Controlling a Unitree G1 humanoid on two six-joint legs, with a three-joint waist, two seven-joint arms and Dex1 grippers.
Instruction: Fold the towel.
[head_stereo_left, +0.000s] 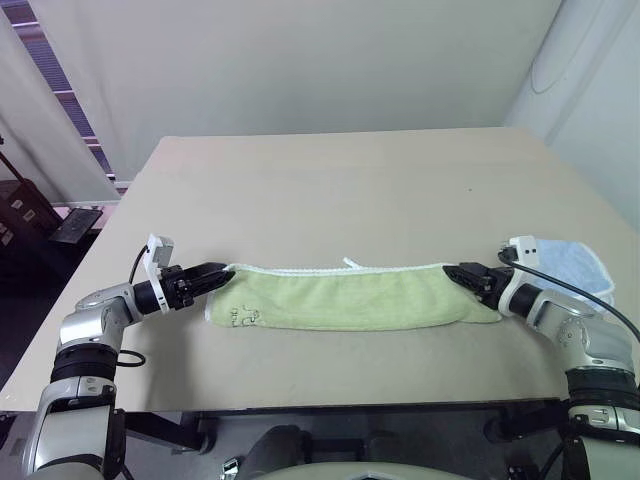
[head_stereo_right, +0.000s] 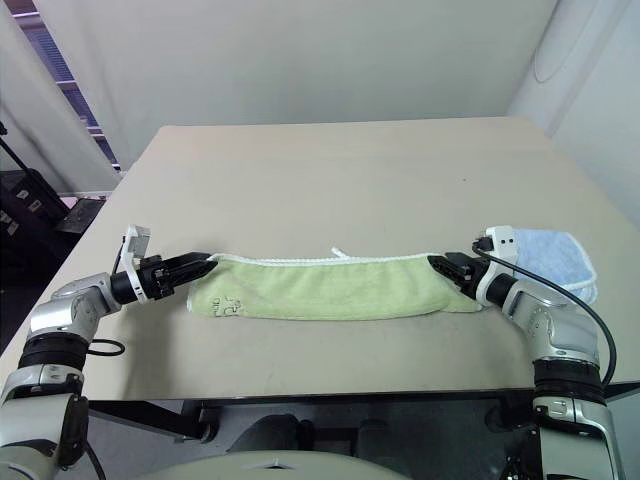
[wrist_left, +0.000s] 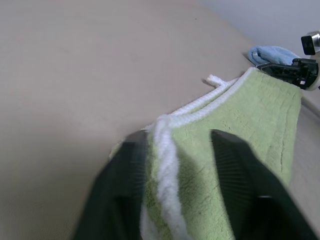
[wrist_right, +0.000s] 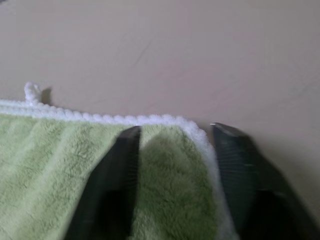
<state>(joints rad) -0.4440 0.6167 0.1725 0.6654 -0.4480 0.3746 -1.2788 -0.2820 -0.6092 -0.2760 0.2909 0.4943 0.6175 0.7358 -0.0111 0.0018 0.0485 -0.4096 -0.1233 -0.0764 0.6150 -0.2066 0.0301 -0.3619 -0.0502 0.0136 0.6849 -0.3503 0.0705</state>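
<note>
The light-green towel (head_stereo_left: 350, 298) lies folded into a long narrow band across the front of the tan table (head_stereo_left: 350, 170), white edging along its far side. A white loop (head_stereo_left: 352, 263) sticks out at the middle, and a small embroidered picture (head_stereo_left: 242, 316) sits near its left end. My left gripper (head_stereo_left: 218, 275) is at the left far corner; in the left wrist view its fingers (wrist_left: 125, 170) stand apart with the white edge between them. My right gripper (head_stereo_left: 452, 272) is at the right far corner, fingers (wrist_right: 232, 155) spread either side of the towel corner (wrist_right: 170, 165).
A small light-blue cloth (head_stereo_left: 575, 262) lies just right of the right gripper, near the table's right edge. The front table edge runs close below the towel. Bare tabletop stretches beyond the towel to the far wall.
</note>
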